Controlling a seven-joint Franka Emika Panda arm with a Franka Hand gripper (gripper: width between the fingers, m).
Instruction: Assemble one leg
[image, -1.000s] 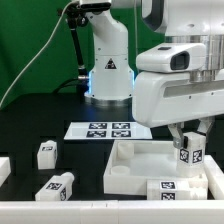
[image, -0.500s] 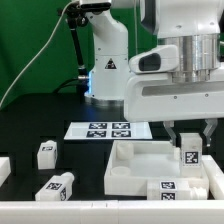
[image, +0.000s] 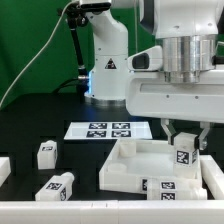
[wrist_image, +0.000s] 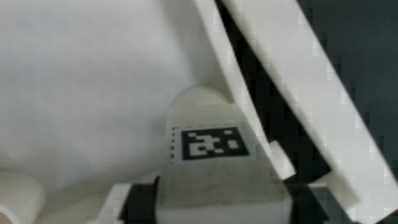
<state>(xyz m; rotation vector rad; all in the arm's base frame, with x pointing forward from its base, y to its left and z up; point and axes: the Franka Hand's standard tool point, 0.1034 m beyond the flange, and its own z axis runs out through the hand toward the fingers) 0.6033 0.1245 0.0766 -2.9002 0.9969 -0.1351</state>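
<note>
My gripper (image: 184, 137) is shut on a white leg (image: 184, 152) with a black-and-white tag, held upright at the near right corner of the white square tray-like part (image: 135, 168). In the wrist view the leg (wrist_image: 217, 140) fills the gap between my dark fingers (wrist_image: 143, 200) and its tip points at the tray's inner corner (wrist_image: 107, 90). Two more legs lie on the black table at the exterior view's left, both on their sides (image: 56, 186).
The marker board (image: 106, 130) lies flat behind the tray. The arm's white base (image: 108, 70) stands at the back. A white part (image: 4, 168) shows at the exterior view's left edge. A green backdrop closes the rear.
The gripper has turned almost in place with the leg. The tray seems shifted a little toward the exterior view's left.
</note>
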